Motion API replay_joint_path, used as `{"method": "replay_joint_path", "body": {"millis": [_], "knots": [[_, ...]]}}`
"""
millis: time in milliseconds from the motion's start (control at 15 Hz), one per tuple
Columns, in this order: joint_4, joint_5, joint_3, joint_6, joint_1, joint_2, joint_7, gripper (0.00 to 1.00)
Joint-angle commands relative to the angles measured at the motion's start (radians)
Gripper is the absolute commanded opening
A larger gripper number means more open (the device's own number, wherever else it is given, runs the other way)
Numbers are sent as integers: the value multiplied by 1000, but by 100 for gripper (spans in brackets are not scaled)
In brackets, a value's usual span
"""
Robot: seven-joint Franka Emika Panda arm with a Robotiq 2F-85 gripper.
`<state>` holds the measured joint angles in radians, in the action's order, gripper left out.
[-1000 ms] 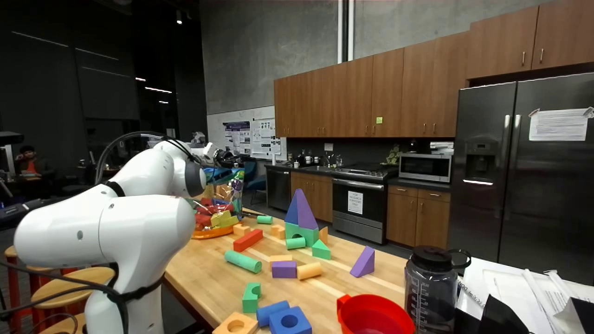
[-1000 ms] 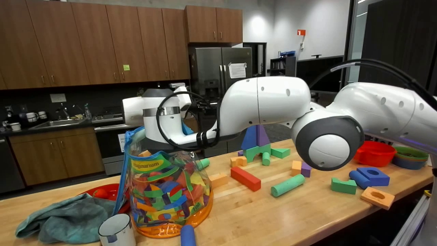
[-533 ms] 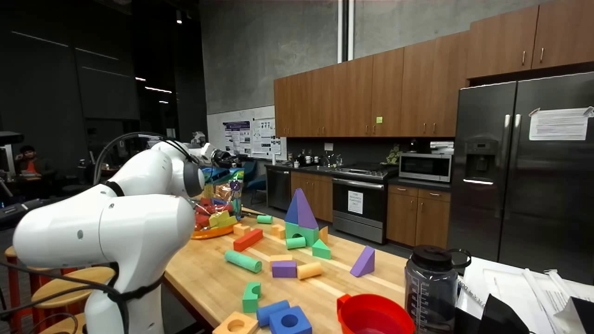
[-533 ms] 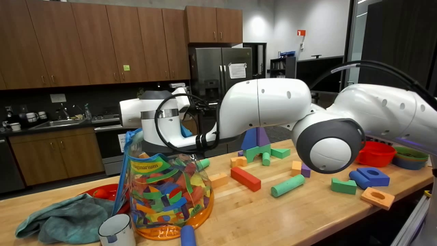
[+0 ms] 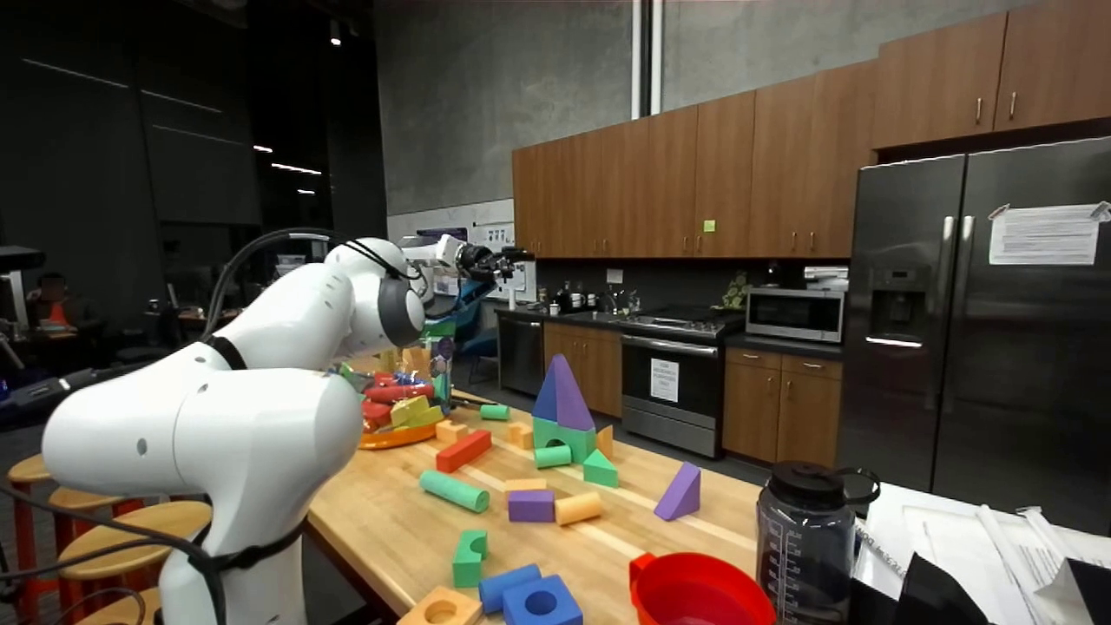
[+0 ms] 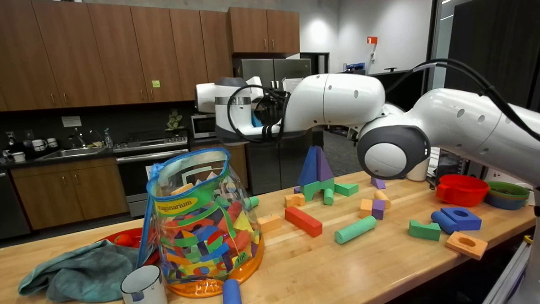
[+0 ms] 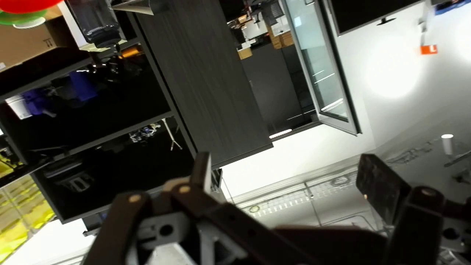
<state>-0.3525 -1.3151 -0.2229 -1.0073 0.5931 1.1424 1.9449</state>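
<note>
My gripper point(image 7: 289, 170) stands open in the wrist view, its fingers wide apart with nothing between them. In an exterior view the gripper point(image 5: 503, 263) points out sideways, high above the table and clear of everything on it. Nearest beneath it is a clear zip bag point(image 6: 175, 205) with a blue rim and an orange base, full of coloured blocks. The bag's mouth is open. On the table to one side, a block tower point(image 5: 564, 438) carries a blue and a purple wedge on a green arch. A red block point(image 6: 303, 221) and a green cylinder point(image 6: 355, 229) lie nearby.
A red bowl point(image 5: 701, 590) and a dark water bottle point(image 5: 805, 542) stand at one table end. At the opposite end are a white mug point(image 6: 144, 285), a teal cloth point(image 6: 86, 270) and a red plate point(image 6: 137, 234). Stools point(image 5: 143, 525) stand beside the table.
The arm has risen and swung away from the bag, toward the fridge side, mostly in the last half second. The bag's rim now shows fully. The blocks have not moved.
</note>
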Motion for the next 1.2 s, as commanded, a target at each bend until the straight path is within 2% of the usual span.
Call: {"method": "replay_joint_path", "body": {"millis": [0,267,333,467,1133], "knots": [[0,46,-5,24,-66,-24,59,100],[-43,54,-6,30,-87,-3,20,100],[11,45,-14,36,-92,45,-14,100],[29,40,-17,44,-84,82,-43,100],[14,45,-28,73,-80,128,22,100]]}}
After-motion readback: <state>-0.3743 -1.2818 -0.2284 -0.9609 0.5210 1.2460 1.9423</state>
